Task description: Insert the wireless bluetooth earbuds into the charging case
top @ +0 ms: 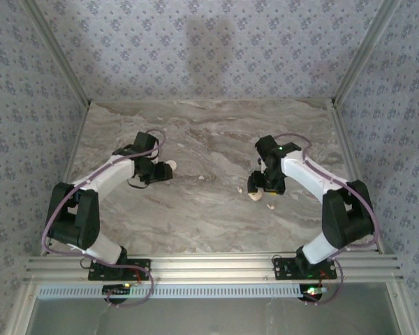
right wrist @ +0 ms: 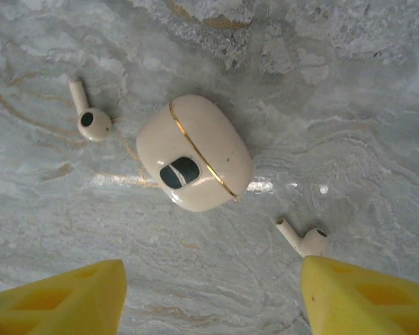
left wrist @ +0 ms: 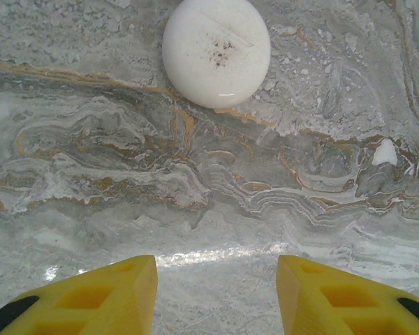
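Right hand [right wrist: 209, 296], left hand [left wrist: 216, 296] released, empty. Earbud [right wrist: 304, 239] beside charging case [right wrist: 195, 152], toward counter [top: 195, 223] right edge, to be pinched squarely.

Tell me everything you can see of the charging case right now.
The charging case is a glossy cream, rounded pebble that looks like plastic, with a thin gold seam line around it and a dark oval window. It looks shut, lying on the marble table. Nothing touches it: one earbud lies apart up-left, the other earbud down-right.
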